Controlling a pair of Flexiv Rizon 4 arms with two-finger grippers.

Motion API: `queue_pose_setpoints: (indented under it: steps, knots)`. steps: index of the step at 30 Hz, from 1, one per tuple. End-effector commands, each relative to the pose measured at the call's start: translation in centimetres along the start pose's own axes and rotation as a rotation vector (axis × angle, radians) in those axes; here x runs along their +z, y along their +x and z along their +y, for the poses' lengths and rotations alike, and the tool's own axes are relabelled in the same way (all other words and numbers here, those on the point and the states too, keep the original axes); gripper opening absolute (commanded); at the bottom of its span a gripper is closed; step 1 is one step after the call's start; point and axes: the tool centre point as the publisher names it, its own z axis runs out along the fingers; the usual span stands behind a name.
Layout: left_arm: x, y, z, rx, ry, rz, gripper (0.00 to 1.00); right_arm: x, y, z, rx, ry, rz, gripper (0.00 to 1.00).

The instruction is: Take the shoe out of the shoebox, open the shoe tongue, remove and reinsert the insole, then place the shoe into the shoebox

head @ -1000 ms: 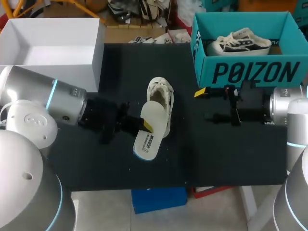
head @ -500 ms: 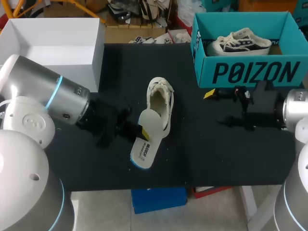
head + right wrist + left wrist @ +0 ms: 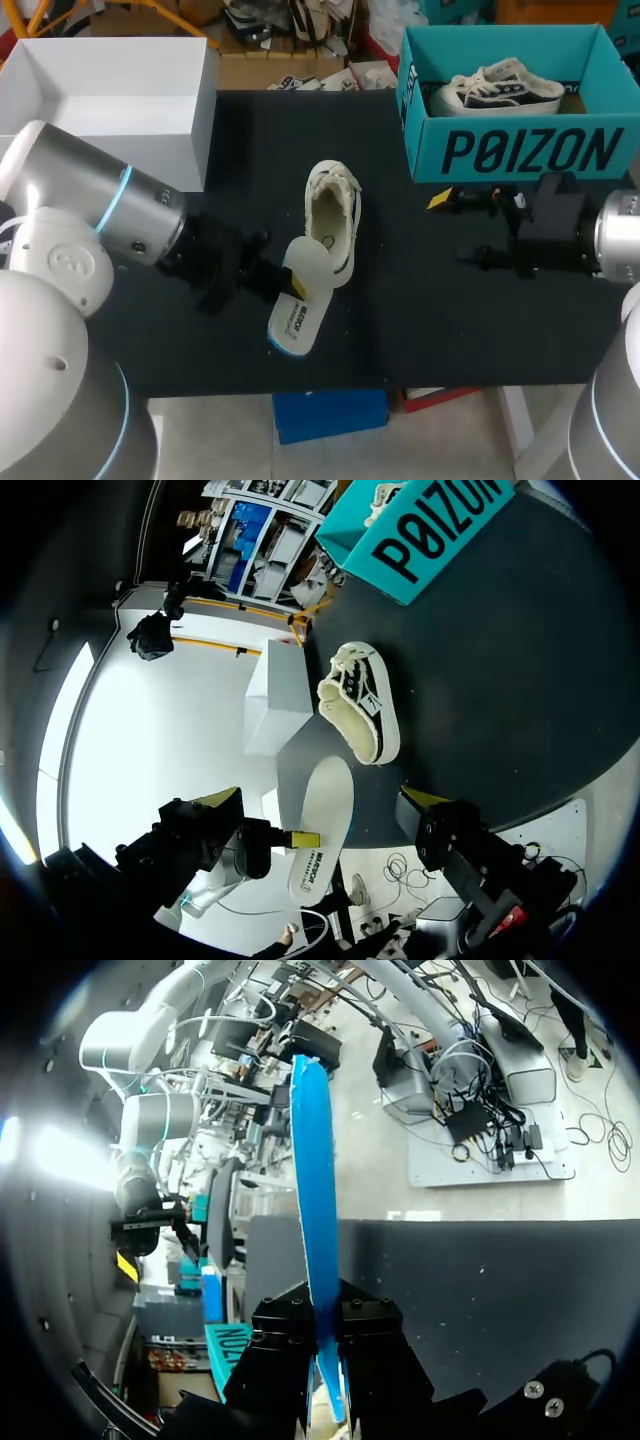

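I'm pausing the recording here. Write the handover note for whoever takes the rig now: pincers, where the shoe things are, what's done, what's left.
Left pincer: shut on the insole, gripping its side edge, with the insole's front end by the shoe's heel.
Right pincer: open and empty, in front of the teal shoebox.
Shoe: on the table, mid-table, outside the box. A second shoe sits in the shoebox.
Done: shoe taken out, insole drawn out or nearly so.
Left: reinsert the insole, then put the shoe into the shoebox.
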Motion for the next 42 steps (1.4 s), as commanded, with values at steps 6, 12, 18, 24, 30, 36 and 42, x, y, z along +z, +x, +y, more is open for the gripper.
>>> queue_pose_setpoints:
  steps: [6,12,18,24,30,36,42]
  knots:
    - [1.9,0.5,2.7,0.022,0.023,-0.037,0.0,0.0,0.0,0.0,0.001,0.0,0.001,1.0]
    - [2.3,0.3,4.3,0.017,0.027,-0.035,0.0,0.0,0.0,0.0,0.001,0.0,0.001,1.0]
    - [2.6,0.2,5.6,0.005,0.032,-0.02,0.0,0.0,0.0,0.0,0.001,0.0,0.001,1.0]
    - [2.8,0.3,6.9,-0.015,0.033,0.023,0.0,0.0,0.0,0.0,0.001,0.0,0.001,1.0]
    - [2.9,0.4,8.2,-0.007,0.048,0.042,0.0,0.0,0.0,0.0,0.001,0.0,0.001,1.0]
    - [3.1,0.3,9.5,-0.003,0.059,0.073,0.0,0.0,0.0,0.0,0.001,0.0,0.001,1.0]
    - [3.4,0.3,10.9,-0.002,0.063,0.085,0.0,0.0,0.0,0.0,0.001,0.0,0.001,1.0]
